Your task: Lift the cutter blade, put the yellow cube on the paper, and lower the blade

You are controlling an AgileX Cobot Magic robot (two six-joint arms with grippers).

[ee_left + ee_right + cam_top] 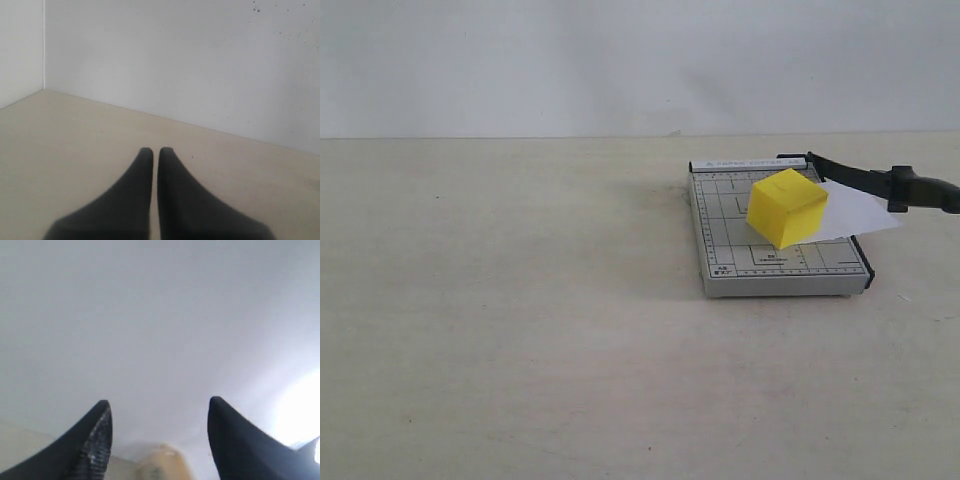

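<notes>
A pale beige table (520, 330) runs back to a plain white wall (620, 60). From the exterior camera, the grey gridded cutter board (725, 245) lies flat on the table. The yellow cube (787, 207) sits on the board's right half, turned so that one corner faces the camera. The paper (860, 212) runs out from the cube's right side and overhangs the board's right edge. The cutter blade (855, 177) is hinged at the board's far right corner and is lifted clear of the board. It angles out over the paper, and its thick black handle (925, 190) sits beyond the board's right edge.

My left wrist camera looks across bare table toward a corner of the wall. My left gripper (155, 150) is closed, fingers pressed together with only a thin slit between them.

My right wrist camera faces mostly white wall. My right gripper (159, 402) is spread wide and empty. A blurred tan shape (157, 465) shows low between the fingers; I cannot tell what it is.
</notes>
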